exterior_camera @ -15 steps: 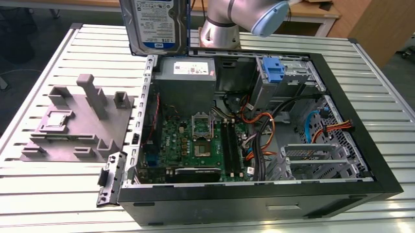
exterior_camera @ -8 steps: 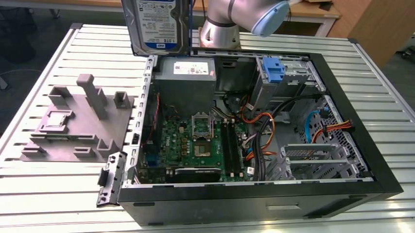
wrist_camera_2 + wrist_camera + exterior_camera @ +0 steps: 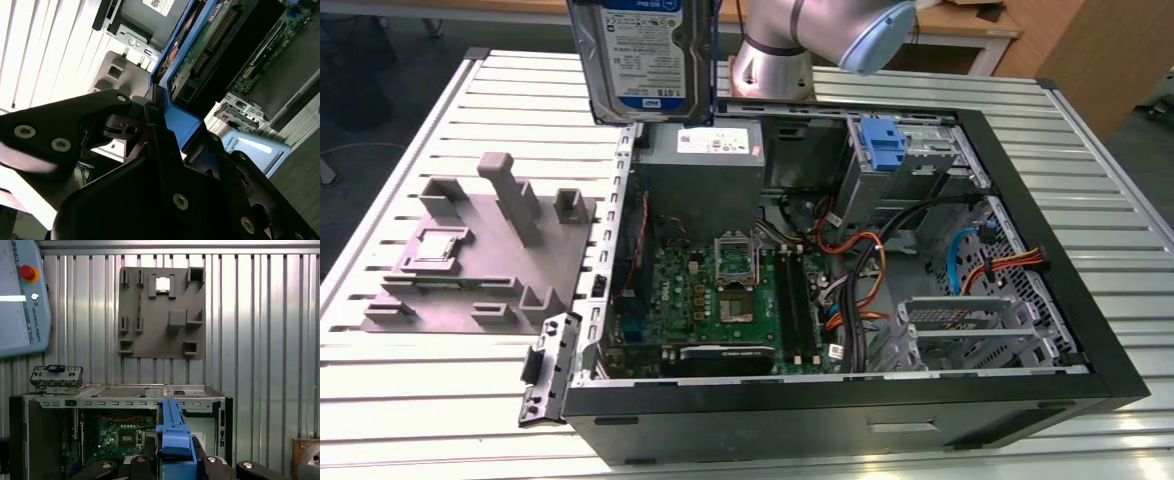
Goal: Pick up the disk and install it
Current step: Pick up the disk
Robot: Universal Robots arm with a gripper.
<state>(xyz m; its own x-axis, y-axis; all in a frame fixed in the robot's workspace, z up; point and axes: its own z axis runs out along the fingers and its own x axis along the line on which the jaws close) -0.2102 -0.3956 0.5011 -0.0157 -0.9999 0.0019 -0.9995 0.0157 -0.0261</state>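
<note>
The disk (image 3: pixel 644 55), a silver hard drive with a white-and-blue label, hangs upright high above the back left corner of the open computer case (image 3: pixel 1067 330). In the first wrist view its blue side rail (image 3: pixel 172 432) runs edge-on between the black fingers (image 3: pixel 137 462) of my gripper (image 3: pixel 172 465). In the second wrist view the gripper (image 3: pixel 155 117) is shut on the disk (image 3: pixel 210 50), whose green circuit-board face and blue rail show. The case lies below the held disk.
A grey power-supply box (image 3: pixel 707 150) sits at the back of the case, and a blue bracket (image 3: pixel 881 140) stands in the drive bay at the exterior view's right. A grey parts fixture (image 3: pixel 480 250) lies on the slatted table (image 3: pixel 427 420). The arm's base (image 3: pixel 781 50) rises behind the case.
</note>
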